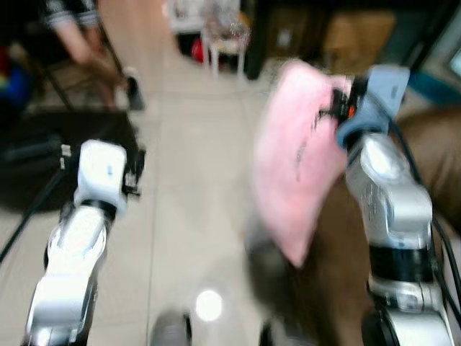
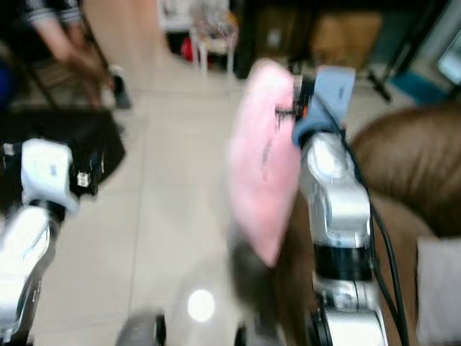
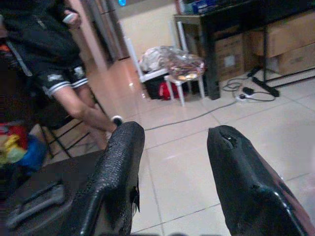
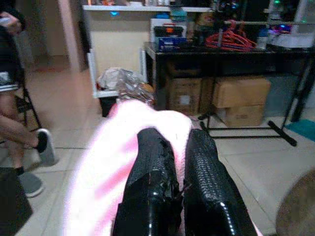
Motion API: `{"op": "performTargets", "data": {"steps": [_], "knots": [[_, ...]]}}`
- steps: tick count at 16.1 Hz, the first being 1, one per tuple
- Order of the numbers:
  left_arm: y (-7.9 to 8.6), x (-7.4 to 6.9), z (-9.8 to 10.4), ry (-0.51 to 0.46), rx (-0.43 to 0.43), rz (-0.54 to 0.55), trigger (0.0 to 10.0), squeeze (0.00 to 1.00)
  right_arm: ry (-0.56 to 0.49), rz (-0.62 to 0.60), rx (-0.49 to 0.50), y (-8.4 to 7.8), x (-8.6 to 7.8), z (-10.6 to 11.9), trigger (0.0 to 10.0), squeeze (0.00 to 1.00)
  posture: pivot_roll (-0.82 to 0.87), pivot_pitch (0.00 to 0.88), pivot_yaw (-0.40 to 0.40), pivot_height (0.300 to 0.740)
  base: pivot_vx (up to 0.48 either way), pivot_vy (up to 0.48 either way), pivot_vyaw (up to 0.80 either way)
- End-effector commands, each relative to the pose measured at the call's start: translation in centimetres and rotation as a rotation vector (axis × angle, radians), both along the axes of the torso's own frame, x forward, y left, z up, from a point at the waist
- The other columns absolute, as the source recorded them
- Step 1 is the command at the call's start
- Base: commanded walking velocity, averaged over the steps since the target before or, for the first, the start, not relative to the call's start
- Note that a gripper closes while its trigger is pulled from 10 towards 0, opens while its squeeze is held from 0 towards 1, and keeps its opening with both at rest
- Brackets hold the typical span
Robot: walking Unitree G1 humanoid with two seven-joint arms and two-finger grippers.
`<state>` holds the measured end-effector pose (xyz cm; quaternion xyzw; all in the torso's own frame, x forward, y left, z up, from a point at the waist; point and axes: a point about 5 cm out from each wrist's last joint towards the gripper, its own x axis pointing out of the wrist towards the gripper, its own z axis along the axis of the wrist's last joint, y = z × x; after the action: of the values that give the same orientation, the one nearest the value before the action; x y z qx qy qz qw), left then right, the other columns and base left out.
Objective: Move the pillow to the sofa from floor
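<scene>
A: Left eye view, blurred: pink pillow point(image 1: 295, 166) up off the tiled floor point(image 1: 194, 187), hanging from the right gripper point(image 1: 338, 108), right beside the brown sofa point(image 1: 425, 158).

B: Right wrist view confirms: both black fingers point(image 4: 152, 196) pinched tight on the pillow's top edge, pink fabric bunched between them. Hanging loose below, lower corner seemingly near the sofa's front.

A: And the left gripper point(image 3: 174, 162)? Spread wide, holding nothing, out over the floor near a dark case point(image 1: 65, 144).

B: Advice for this carry: probably best to lift a touch higher so the dangling corner clears the sofa arm, swing across over the seat, then release only once the pillow's weight rests on the cushion. Thin pinch on soft fabric, so likely to slip if jerked. Slow and smooth.

A: A person's legs point(image 3: 83, 103) beside a chair off to the left, well apart from the swing path.

B: Any writing? Dark marks on the pillow face, too smeared to read. Cardboard boxes point(image 4: 241, 91) under a black table point(image 4: 226, 51) carry labels, unreadable. No brand legible anywhere.
</scene>
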<state>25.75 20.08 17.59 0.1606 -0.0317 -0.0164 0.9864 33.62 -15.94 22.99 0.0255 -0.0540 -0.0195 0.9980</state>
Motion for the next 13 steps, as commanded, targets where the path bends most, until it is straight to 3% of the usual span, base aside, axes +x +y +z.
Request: {"op": "performTargets", "data": {"steps": [1,9,13], "knots": [[-0.3,0.1,-0.1,-0.003,0.005,-0.01,10.0,0.0,-0.066,-0.014,-0.009,-0.3,-0.4,1.4,10.0,0.0,0.02,0.0,-0.078,0.74,0.0,0.0,0.0],[-1.4,-0.1,-0.7,0.004,-0.003,-0.044,10.0,0.0,-0.061,-0.026,-0.009,-0.8,-1.4,1.3,10.0,0.0,0.01,0.0,-0.079,0.74,0.0,0.0,0.0],[-2.0,-0.5,-1.4,0.018,-0.022,-0.055,10.0,0.0,-0.021,0.061,-0.012,0.3,-2.7,-0.2,10.0,0.0,0.0,0.0,-0.083,0.74,0.0,0.0,0.0]]}}
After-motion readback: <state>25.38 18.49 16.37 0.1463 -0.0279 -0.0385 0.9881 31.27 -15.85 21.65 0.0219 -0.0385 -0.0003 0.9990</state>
